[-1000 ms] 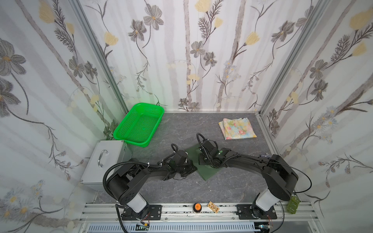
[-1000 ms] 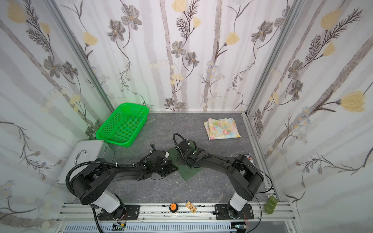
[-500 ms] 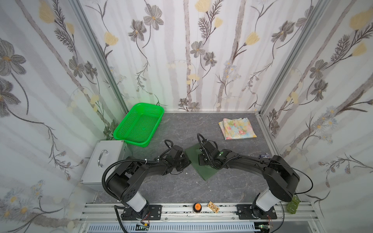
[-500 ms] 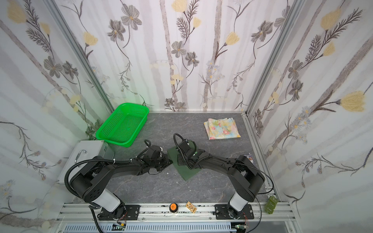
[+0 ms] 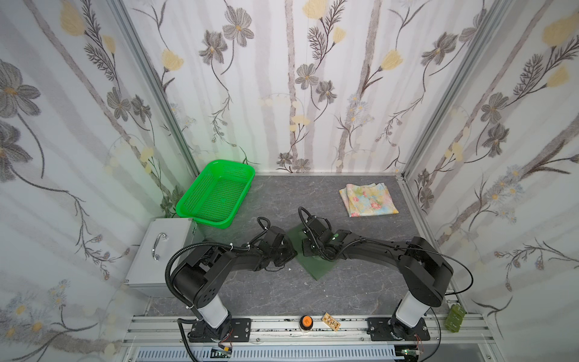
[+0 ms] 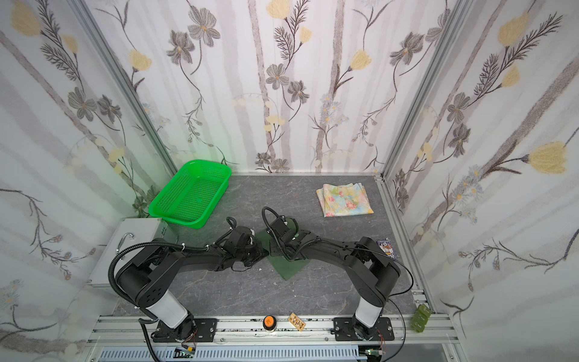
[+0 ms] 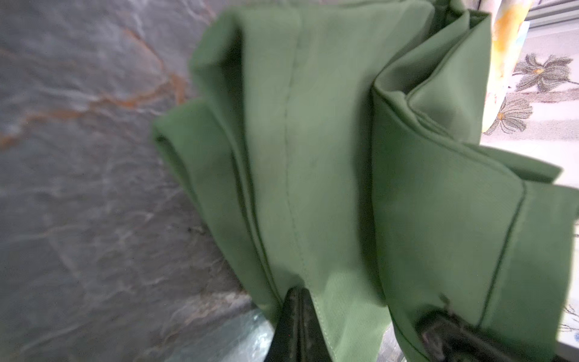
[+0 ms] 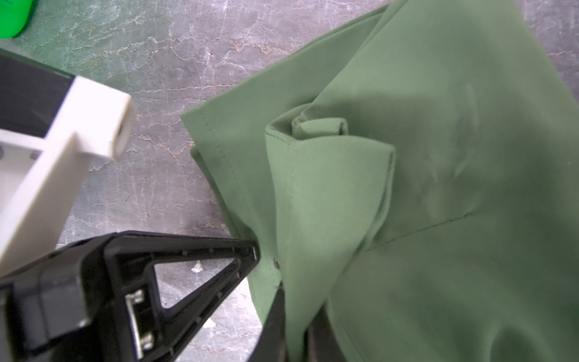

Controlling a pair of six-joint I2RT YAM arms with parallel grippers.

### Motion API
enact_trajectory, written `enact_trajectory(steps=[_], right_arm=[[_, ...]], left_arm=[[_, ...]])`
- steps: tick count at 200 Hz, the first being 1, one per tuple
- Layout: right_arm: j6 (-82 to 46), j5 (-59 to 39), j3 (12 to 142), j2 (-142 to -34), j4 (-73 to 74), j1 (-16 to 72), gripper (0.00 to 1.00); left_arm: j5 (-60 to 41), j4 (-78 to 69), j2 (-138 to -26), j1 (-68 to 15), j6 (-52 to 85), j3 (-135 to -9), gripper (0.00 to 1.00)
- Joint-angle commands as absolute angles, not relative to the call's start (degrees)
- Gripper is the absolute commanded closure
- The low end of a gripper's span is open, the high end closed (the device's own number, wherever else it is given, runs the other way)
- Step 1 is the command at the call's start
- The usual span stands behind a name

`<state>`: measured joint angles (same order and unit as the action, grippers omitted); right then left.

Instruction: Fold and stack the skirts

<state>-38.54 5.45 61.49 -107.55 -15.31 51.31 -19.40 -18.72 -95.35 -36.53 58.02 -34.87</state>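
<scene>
The dark olive green skirt (image 5: pixel 318 266) (image 6: pixel 289 266) lies bunched on the grey table between both grippers. My left gripper (image 5: pixel 289 250) (image 7: pixel 297 301) is shut, pinching the skirt's hem (image 7: pixel 313 188), and the folds fan out from its tip. My right gripper (image 5: pixel 305 249) (image 8: pixel 296 326) stands at the same edge with its jaws slightly apart. A raised fold of the olive skirt (image 8: pixel 329 188) still sits between them. The left gripper's black finger (image 8: pixel 188 266) touches the hem beside it. The floral skirt (image 5: pixel 368 199) (image 6: pixel 344 199) lies folded at the back right.
A bright green mesh basket (image 5: pixel 205 219) stands at the back left, just behind a grey metal box with a handle (image 5: pixel 163 250). An orange button (image 5: pixel 306 321) and a small card (image 5: pixel 331 321) sit on the front rail. Patterned walls close three sides.
My left gripper has shifted a little to the left and back at the olive skirt's edge. The right gripper's jaws have parted slightly.
</scene>
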Motion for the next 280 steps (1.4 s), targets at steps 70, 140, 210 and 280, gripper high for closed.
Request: enact_trajectory(steps=[70,140,210,280], right_arm=[[-40.5,2.5,62.4,-101.2,-15.6,51.9,0.52],[-40.0,2.8,55.8,-93.2,-17.8,47.4,0.75],[-35.8,2.3,47.5,-88.5,-14.9,35.6,1.00],[-33.6,-0.1,47.5,-96.0,-10.9,33.0,1.00]], left_arm=[[-18.7,-16.6,-94.9,-36.0,57.2,-34.2,1.00],[-13.2,-9.7,-78.1,-35.8,59.1,-32.9,1.00],[-15.2,-8.7,-85.9,-38.0,54.1,-41.6,1.00],[-15.2,-9.0,-102.6,-40.1,52.6,-50.8,1.00]])
